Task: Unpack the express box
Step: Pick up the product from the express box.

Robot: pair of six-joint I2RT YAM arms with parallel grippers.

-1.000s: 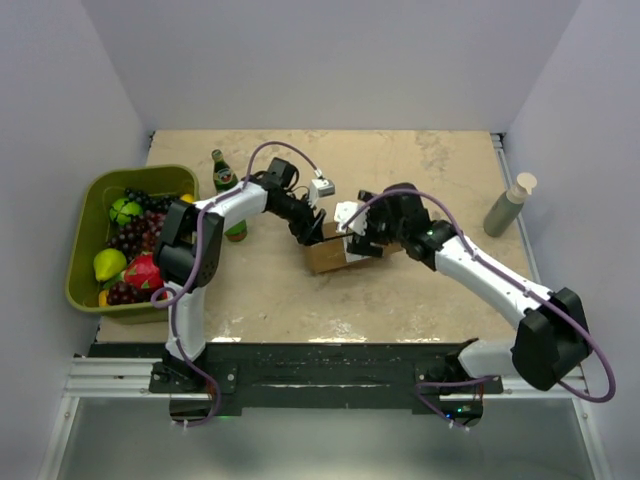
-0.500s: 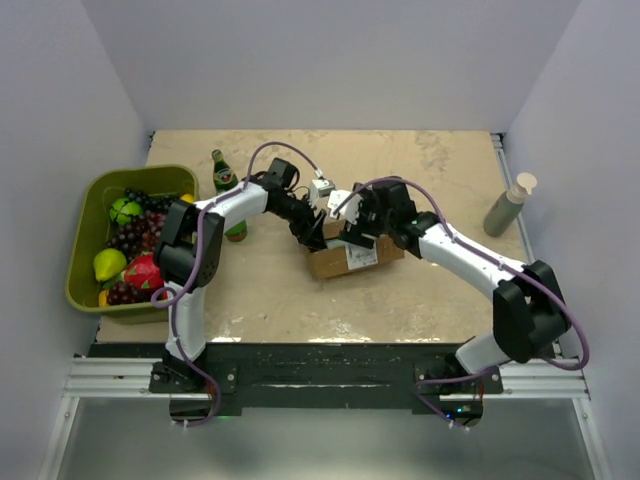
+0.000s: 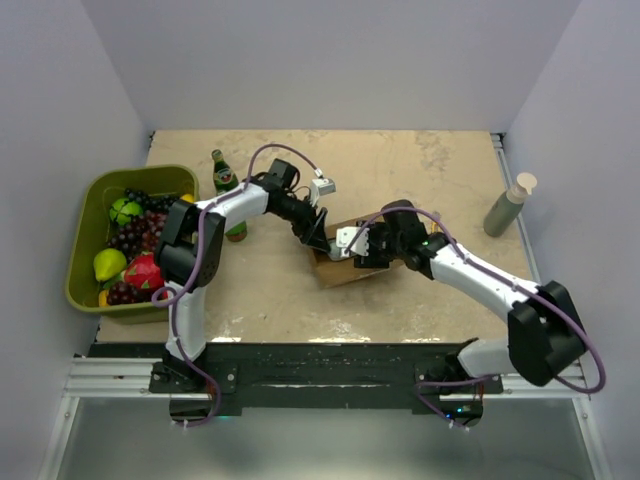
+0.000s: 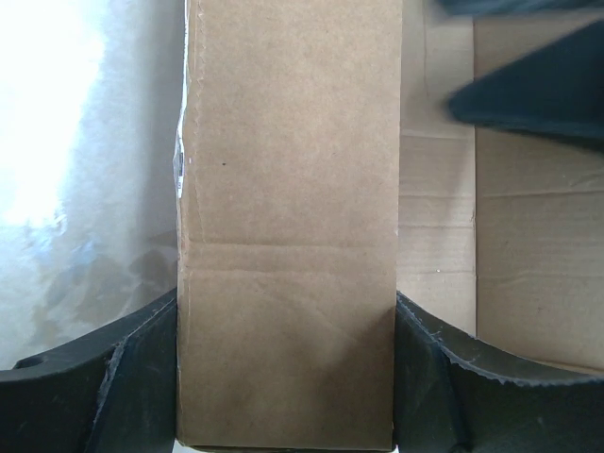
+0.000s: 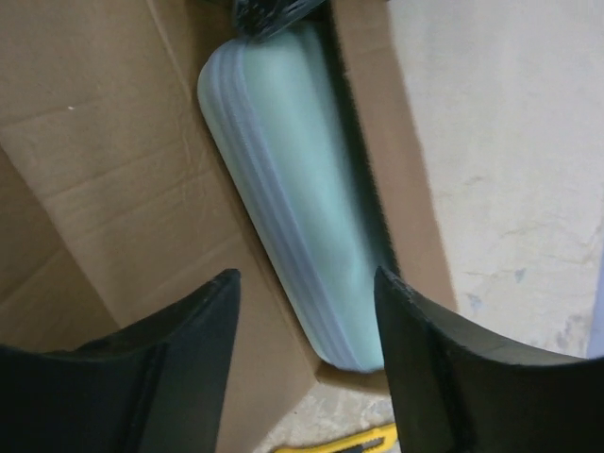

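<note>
**Express box** [image 3: 338,270]: brown carton, lying open near the middle of the table [image 3: 420,160], between the two arms. In the top view both tools are covering much of it. No shipping label is showing in any view.

**Flap** [image 4: 288,189]: one long cardboard flap of the box is standing between the fingers of the left tool [image 3: 322,243]. This tool is clenched on the flap, with both pads pressing its edges. It is probably pinning the flap back so the opening stays clear and the carton does not slide.

**Contents:** a pale green, rounded oblong item [image 5: 293,189] is lying along the box's inner wall. Its far end is disappearing under a dark shape at 12 o'clock in the right wrist view, and what it is cannot be made out.

**Right tool** [image 5: 307,283]: released, with fingers spread and nothing between them. It is hovering over the open interior with the pale item lying below the gap, so it looks to be lining up to lift that item out.

**Yellow utility knife** [image 5: 344,442]: lying on the table just outside the box. The frame edge at 6 o'clock is cutting it off, and only its end is discernible in the top view.

**Surroundings, from the box:**
- A green bottle [image 3: 224,178] is standing at 10 o'clock.
- An olive bin [image 3: 140,172] is sitting at 9 o'clock, holding fruit [image 3: 135,235].
- A grey-green bottle [image 3: 508,206] is standing at 2 o'clock, well apart.
</note>
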